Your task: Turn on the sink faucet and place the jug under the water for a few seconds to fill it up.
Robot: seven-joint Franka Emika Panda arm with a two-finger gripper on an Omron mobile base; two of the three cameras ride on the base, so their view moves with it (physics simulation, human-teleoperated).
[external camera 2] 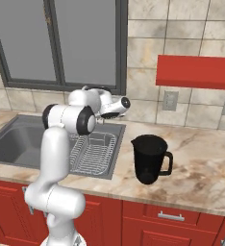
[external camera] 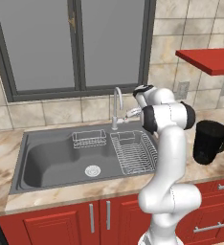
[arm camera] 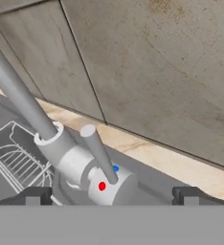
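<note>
The chrome sink faucet (external camera: 117, 106) rises behind the dark grey sink (external camera: 51, 162). No water runs from it. In the hand view the faucet's base (arm camera: 73, 160) and its small lever handle (arm camera: 98, 152) lie just ahead, between the spread fingertips (arm camera: 35, 195). My gripper (arm camera: 111, 196) is open around the lever without touching it, and it hovers just right of the faucet (external camera: 132, 113). The matte black jug (external camera: 209, 141) stands upright on the counter right of the sink, apart from the arm, and shows too in the right base view (external camera 2: 150, 158).
Wire racks (external camera: 133, 153) sit in the sink's right half, with a small basket (external camera: 89, 139) at its back. A red shelf (external camera: 209, 60) juts from the tiled wall above the jug. A window (external camera: 75, 43) stands behind the faucet. Red cabinets (external camera: 90, 217) run below the counter.
</note>
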